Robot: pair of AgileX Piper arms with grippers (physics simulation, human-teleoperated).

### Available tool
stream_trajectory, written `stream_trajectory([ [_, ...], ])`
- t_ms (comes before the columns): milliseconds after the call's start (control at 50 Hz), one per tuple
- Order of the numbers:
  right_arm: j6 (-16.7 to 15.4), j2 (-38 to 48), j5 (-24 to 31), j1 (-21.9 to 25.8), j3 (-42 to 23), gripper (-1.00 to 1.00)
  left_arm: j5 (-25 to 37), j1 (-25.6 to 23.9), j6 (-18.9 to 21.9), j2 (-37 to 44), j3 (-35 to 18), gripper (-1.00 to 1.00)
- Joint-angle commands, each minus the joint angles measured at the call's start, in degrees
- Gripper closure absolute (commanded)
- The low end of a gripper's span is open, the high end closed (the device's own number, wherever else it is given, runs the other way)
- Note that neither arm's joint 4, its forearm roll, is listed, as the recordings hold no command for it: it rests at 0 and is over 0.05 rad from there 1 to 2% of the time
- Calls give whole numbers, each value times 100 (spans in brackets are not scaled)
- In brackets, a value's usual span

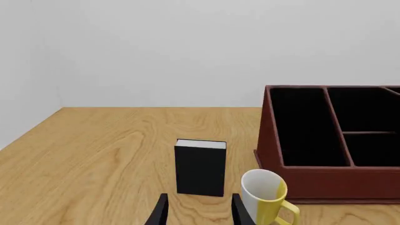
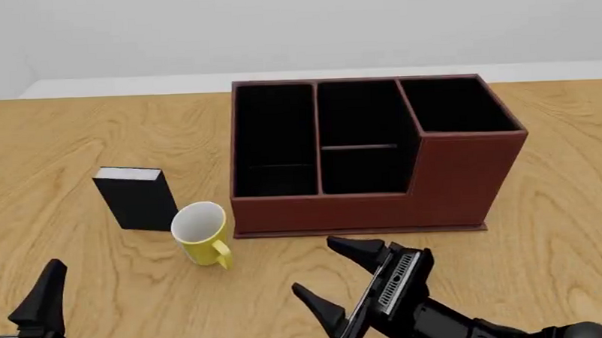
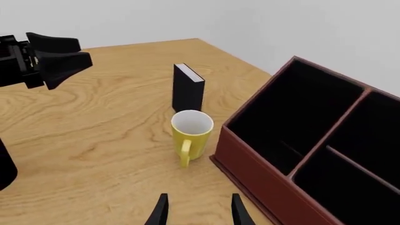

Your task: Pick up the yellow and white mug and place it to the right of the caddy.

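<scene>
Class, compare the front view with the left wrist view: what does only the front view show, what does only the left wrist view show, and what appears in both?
Only the front view shows the right gripper, open, and the caddy's taller corner section with its whole outline.

No object shows only in the left wrist view; both views show the table's far left corner meeting the wall.

Both show the yellow and white mug upright near the caddy, the black box beside it, and the left gripper.
</scene>
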Motion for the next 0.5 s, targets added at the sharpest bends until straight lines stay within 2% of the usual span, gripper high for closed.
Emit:
stream_trajectory([
  [20,-47,245,107,138,-311,-100,0,0,0,0,0,-100],
  [500,-89,844,100,261,-755,-100,0,0,0,0,0,-100],
])
